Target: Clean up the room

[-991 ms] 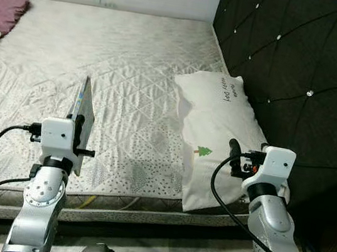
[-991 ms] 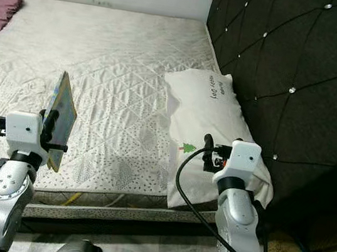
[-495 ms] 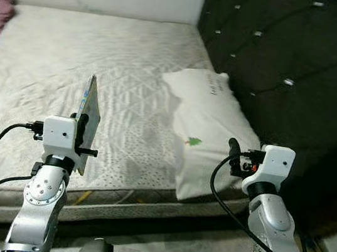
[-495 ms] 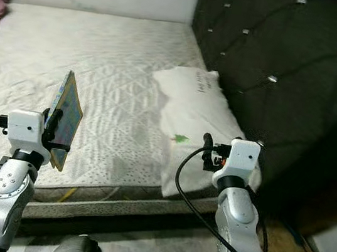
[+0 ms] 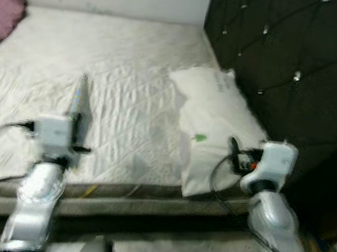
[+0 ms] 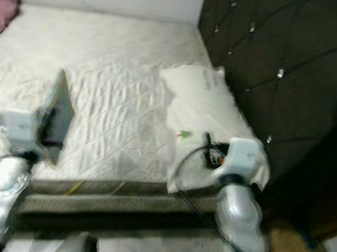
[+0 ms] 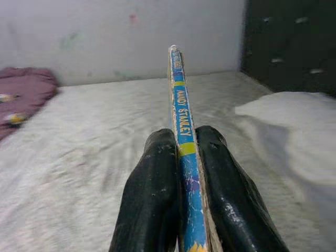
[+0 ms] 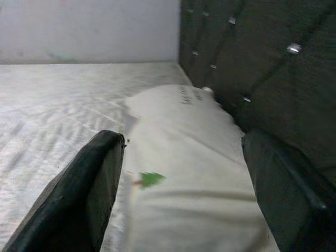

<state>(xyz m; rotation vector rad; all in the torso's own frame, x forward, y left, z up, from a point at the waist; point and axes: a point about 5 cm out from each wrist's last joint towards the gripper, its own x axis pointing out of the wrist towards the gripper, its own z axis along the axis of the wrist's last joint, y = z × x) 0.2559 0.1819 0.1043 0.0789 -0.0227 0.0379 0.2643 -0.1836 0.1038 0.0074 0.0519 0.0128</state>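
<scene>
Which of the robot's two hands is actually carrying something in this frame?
The left hand: its two black fingers are clamped on a thin book with a blue and yellow spine, held on edge above the mattress. The right hand is open, facing the white pillow.

I have both silver arms raised in front of the body, elbows low and forearms pointing up and forward. The head views are blurred. My left gripper is on the left side, with the wrist block white and a black cable hanging from it. Its two black fingers are pressed together on the thin book, which stands on its edge between them. My right gripper is on the right side at a similar height. Its fingers are spread wide apart and hold nothing.
</scene>
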